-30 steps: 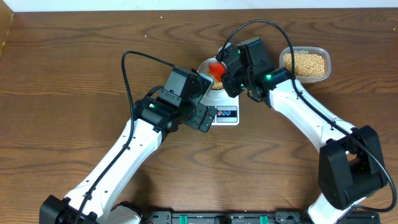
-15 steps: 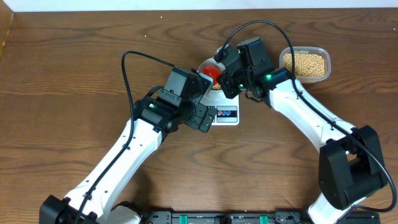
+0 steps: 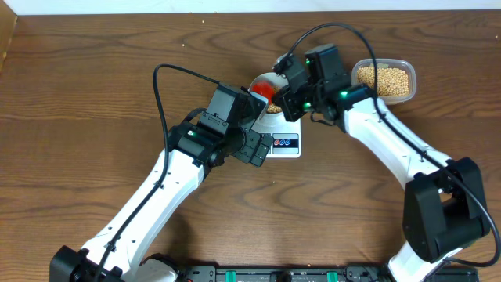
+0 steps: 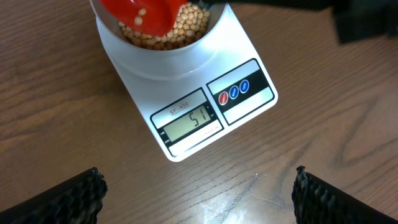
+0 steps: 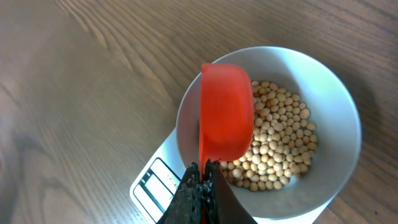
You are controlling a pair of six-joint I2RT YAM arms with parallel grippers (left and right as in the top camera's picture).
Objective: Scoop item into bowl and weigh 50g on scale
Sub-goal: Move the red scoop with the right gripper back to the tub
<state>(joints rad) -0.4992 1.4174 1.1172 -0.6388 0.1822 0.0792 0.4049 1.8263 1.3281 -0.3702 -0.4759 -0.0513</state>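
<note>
Right wrist: my right gripper is pinching a red plastic scoop over small tan beans; left gripper is gaping empty; white scale is half-hidden.

overhead view
- bowl: red scoop and right gripper are covering most of it; a rim arc and some beans are showing.
- scale: bowl and left gripper are hiding all but the button end; button markings are showing too small to read.
- plastic tub: right arm is overlapping its lower-left corner.

left wrist view
- bowl and red scoop are running off the top edge.
- left fingers are getting cropped at the bottom corners.
- dark blurred mass is filling the top right.

right wrist view
- scale is lying mostly under the bowl, its one visible corner running off the bottom edge.
- beans: red scoop is screening part of the heap.
- scoop handle is disappearing between the closed right fingers.
</note>
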